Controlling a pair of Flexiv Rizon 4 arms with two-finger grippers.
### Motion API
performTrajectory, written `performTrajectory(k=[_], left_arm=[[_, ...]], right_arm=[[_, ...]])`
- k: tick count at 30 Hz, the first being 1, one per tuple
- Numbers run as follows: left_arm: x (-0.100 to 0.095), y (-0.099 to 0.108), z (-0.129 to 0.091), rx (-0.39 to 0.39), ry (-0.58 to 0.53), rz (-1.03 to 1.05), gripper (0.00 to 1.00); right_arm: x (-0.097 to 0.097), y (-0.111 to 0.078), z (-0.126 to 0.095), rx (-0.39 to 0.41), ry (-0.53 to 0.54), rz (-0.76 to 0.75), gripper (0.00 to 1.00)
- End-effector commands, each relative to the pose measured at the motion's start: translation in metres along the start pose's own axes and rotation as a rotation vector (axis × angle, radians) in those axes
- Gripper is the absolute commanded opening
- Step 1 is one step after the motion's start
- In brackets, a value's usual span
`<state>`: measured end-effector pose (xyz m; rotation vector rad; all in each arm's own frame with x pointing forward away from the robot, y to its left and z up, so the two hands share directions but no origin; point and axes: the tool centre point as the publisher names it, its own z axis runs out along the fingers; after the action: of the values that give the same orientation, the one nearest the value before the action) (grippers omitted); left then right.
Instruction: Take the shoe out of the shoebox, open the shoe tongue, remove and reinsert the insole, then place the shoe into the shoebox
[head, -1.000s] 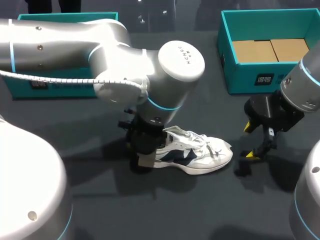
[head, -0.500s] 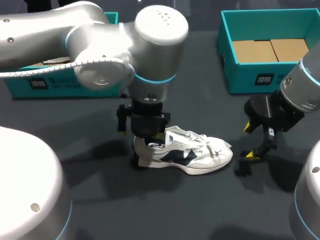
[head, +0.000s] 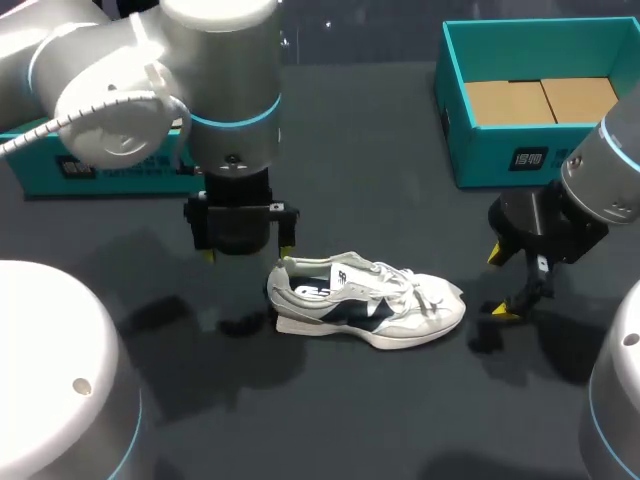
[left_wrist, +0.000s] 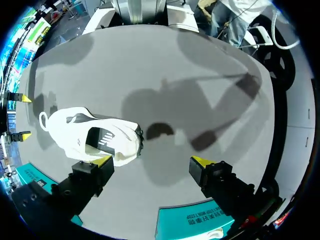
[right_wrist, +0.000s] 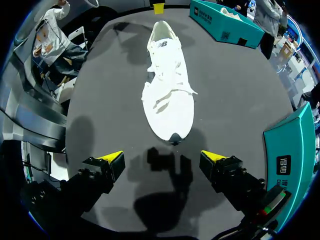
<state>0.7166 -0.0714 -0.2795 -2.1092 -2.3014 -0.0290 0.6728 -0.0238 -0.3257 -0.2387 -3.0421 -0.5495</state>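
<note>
- Shoe (head: 370, 305) stands on its sole on the table (head: 380, 420), outside both boxes and between the two grippers. Heel faces the left gripper (head: 247, 252), toe faces the right gripper (head: 500, 284).
- Left gripper: fingers spread, nothing between them, hanging just beside and above the heel. Right gripper: also spread and empty, near the toe but apart from it.
- Risk: nothing pins the shoe. A one-sided push at the tongue or collar likely slides or tips it, since it looks light and the tabletop looks smooth.
- Risk: loose laces (right_wrist: 167, 92) lie over the front. A finger going for the tongue could snag one and drag the whole shoe.
- Risk: the insole (left_wrist: 105, 140) shows dark inside the opening in the left wrist view. The opening is narrow, so a finger coming down off-line could land on the collar and crush it instead of entering.
- Risk: a thin pinch on the insole edge may slip. The insole may also fold on the way back in and bunch at the heel.
- Risk: both arms work on one small thing, so the wrists could clash over it if they close in together.
- Risk: the right teal box (head: 480, 150) and the left teal box (head: 35, 172) both sit well apart from the shoe. Cannot tell which one is the target. A low carry could clip a box wall, and a weak grip could drop the shoe on the way.
</note>
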Motion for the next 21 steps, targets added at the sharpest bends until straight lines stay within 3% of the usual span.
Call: performTrajectory(k=[1, 7, 10, 21], left_arm=[[0.020, 0.017, 0.007, 0.152, -0.164, -0.194, 1.00], [0.047, 0.028, 0.011, 0.322, -0.307, -0.444, 1.00], [0.062, 0.026, 0.010, 0.496, -0.426, -0.561, 1.00], [0.066, 0.023, 0.010, 0.498, -0.436, -0.589, 1.00]], right_arm=[[0.001, 0.000, 0.000, 0.001, -0.003, 0.000, 1.00], [0.001, 0.000, 0.000, 0.001, -0.003, 0.000, 1.00], [0.001, 0.000, 0.000, 0.001, -0.003, 0.000, 1.00], [0.001, 0.000, 0.000, 0.001, -0.003, 0.000, 1.00]])
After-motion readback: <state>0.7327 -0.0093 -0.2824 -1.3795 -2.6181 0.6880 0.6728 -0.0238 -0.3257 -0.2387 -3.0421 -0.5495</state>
